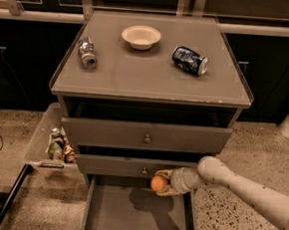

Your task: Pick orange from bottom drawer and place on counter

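Note:
The orange is small and round, held between the fingers of my gripper, which is shut on it. The gripper hangs above the open bottom drawer, just in front of the middle drawer's face, with its shadow on the drawer floor. My pale arm reaches in from the lower right. The counter is the flat grey-brown top of the cabinet, well above the gripper.
On the counter lie a cream bowl, a silver can on its side at the left and a blue can at the right. A side tray with small items sits left of the cabinet. The two upper drawers stand slightly open.

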